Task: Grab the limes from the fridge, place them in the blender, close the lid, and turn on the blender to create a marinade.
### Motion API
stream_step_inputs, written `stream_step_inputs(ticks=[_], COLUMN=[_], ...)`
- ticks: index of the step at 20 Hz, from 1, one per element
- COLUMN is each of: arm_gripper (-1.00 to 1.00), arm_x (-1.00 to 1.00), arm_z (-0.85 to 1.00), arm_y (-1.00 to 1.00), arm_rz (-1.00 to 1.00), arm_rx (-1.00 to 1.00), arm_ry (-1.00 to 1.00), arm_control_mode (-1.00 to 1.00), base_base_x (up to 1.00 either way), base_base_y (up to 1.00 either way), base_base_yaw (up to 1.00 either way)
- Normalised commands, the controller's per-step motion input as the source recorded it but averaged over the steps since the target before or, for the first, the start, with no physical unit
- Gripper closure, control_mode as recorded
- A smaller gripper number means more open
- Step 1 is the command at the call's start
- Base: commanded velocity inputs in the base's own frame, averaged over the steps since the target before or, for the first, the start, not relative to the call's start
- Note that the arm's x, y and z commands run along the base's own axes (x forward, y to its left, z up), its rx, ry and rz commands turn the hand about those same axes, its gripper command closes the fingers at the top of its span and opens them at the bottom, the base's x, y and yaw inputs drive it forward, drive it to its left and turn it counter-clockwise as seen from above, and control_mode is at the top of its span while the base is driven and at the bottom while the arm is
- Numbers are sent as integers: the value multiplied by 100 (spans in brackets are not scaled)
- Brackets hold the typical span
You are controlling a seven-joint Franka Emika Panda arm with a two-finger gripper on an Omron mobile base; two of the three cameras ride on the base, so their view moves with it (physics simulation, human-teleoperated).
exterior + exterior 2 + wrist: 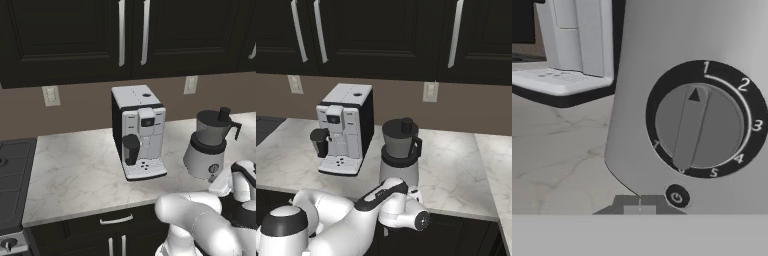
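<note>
The blender (pixel 207 150) (pixel 400 150) stands on the marble counter, and the black lid (pixel 220 116) (pixel 404 125) sits on top of its dark jar. In the hand view its grey base fills the right side, with the round knob (pixel 694 127) pointing up just left of mark 1. A small power button (pixel 676 198) lies below the knob. My gripper (pixel 639 206) is shut, its tips together just below and left of that button, very close to the base front. The white hand (pixel 221 184) sits low in front of the base. The limes and the fridge are out of view.
A boxy white coffee machine (pixel 140 132) (pixel 343 130) stands to the left of the blender, and its drip tray (pixel 557 82) is close by. A stove (pixel 12 170) borders the counter's left end. Dark cabinets hang above, and wall outlets (pixel 430 92) sit on the backsplash.
</note>
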Motion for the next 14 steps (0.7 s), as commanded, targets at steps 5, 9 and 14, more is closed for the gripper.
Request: stream_step_inputs(ticks=[5, 9, 14], arm_gripper=[100, 100, 100], arm_x=[15, 12, 13], arm_z=[-2, 0, 0], arm_y=[-9, -18, -13], arm_rz=[0, 0, 0], arm_rx=[0, 0, 0], arm_ry=[0, 0, 0], arm_control_mode=[-100, -100, -100], base_base_x=[0, 0, 0], base_base_y=[0, 0, 0], base_base_yaw=[0, 0, 0])
